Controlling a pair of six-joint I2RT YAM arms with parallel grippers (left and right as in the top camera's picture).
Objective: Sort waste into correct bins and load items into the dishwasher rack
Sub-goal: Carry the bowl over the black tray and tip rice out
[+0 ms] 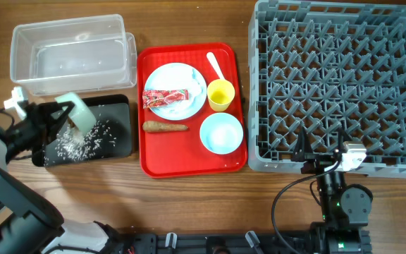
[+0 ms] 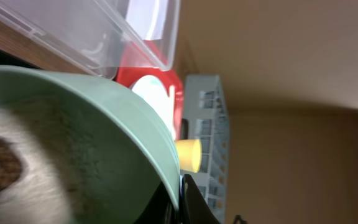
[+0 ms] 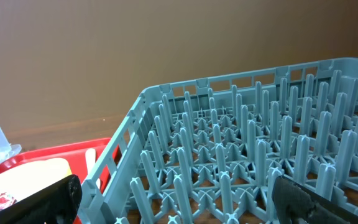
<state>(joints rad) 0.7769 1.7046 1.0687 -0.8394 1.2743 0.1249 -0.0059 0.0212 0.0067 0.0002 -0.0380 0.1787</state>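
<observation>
My left gripper (image 1: 68, 117) is shut on the rim of a mint bowl (image 1: 78, 111) and holds it tilted over the black tray (image 1: 118, 106). White rice grains (image 1: 83, 141) lie scattered in that tray. In the left wrist view the bowl (image 2: 104, 124) fills the left side, with its rim pinched between the fingers (image 2: 180, 193). The clear tub (image 1: 69, 53) stands behind the tray. My right gripper (image 1: 323, 159) is open and empty at the front edge of the grey rack (image 1: 337, 85). In the right wrist view its fingers (image 3: 179, 208) straddle the rack's pegs (image 3: 247, 149).
The red serving tray (image 1: 150, 159) holds a pale blue plate (image 1: 178, 76) with the red wrapper (image 1: 165, 97), a brown carrot-like stick (image 1: 165, 127), a yellow cup (image 1: 220, 95), a white spoon (image 1: 214, 65) and a second pale blue bowl (image 1: 221, 132).
</observation>
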